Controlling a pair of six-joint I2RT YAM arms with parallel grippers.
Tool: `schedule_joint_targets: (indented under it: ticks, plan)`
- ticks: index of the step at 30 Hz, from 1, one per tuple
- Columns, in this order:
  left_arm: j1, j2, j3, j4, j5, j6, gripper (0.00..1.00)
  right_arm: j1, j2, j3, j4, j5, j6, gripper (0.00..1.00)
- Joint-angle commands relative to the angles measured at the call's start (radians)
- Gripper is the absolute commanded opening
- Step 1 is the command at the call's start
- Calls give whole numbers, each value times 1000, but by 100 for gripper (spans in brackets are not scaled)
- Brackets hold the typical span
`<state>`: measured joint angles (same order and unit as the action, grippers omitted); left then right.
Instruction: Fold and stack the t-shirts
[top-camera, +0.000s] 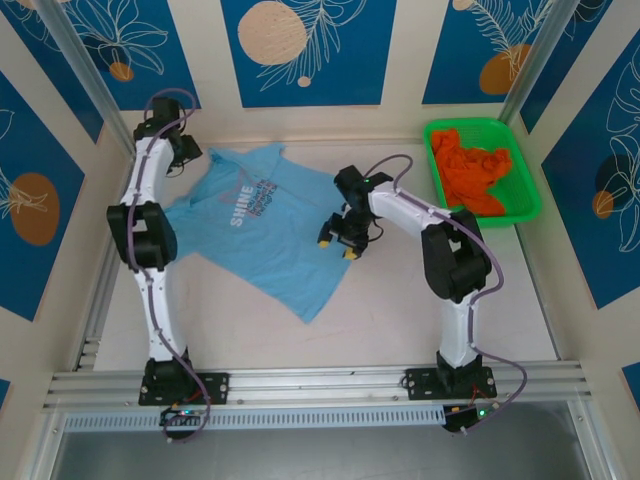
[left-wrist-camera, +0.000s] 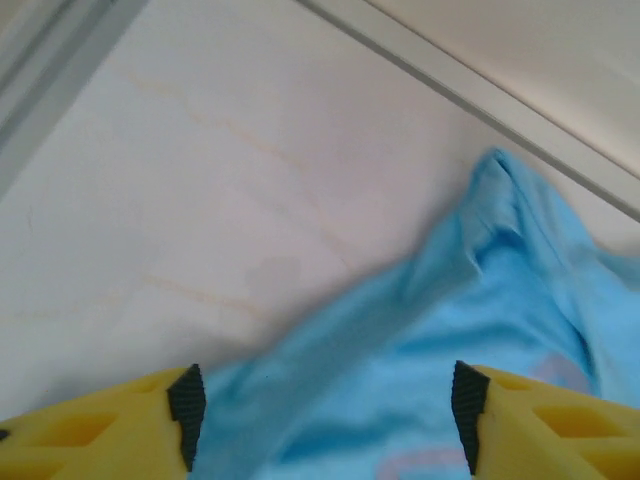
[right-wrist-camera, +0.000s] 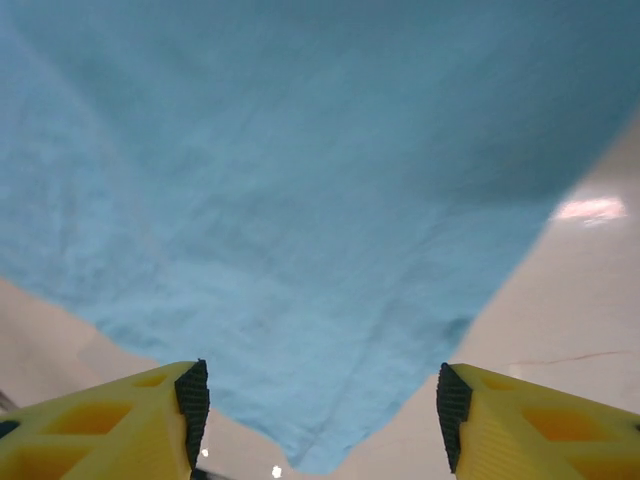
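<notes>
Both pairs of yellow fingers sit closest to us in the wrist views. Our left gripper has its jaws wide apart with nothing clamped. The light blue t-shirt lies beneath and beyond it, one ridge of cloth puckered up. Our right gripper is spread just as wide and also grips nothing, hanging over a corner of the same blue cloth.

We judge the task barely begun. The blue shirt lies opened out, print up and skewed, over the far left part of the table, and we see no fold in it. The orange t-shirt sits crumpled in the green basket at the far right corner. Both shirts are yet to be folded and stacked.

Our left arm runs up the left edge to the far left corner, its wrist bent down at the shirt's upper end. Our right arm has its elbow raised and its forearm angled left toward the table's middle, at the shirt's right side.
</notes>
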<state>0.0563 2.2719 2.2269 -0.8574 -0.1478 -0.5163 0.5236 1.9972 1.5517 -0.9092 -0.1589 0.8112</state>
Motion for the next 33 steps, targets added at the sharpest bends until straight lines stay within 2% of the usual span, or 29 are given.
schedule_joint_targets:
  ticks: [1, 6, 11, 16, 19, 23, 27, 33]
  plan:
    - [-24, -137, -218, 80, 144, -27, 58, 39, 3, -20, 39, -64, 20, 60]
    - [-42, -259, -521, 147, 255, -4, 51, 114, 49, 13, -2, -56, -25, 54]
    - [-62, -390, -813, 200, 281, -16, 50, 155, 54, 24, -53, -33, -100, 52]
    - [-92, -451, -999, 224, 270, -62, 50, 170, 106, 22, -61, -120, -176, 48]
    - [-115, -468, -1067, 231, 278, -95, 50, 173, 139, 4, -95, -94, -193, 47]
    - [-184, -502, -1120, 215, 260, -124, 51, 140, 156, -73, -144, 15, -199, 47]
    - [-259, -538, -1180, 215, 269, -217, 51, 66, 103, -206, -139, 90, -200, 47]
    - [-451, -700, -1307, 282, 259, -513, 53, -67, -45, -385, -113, 162, -219, 47]
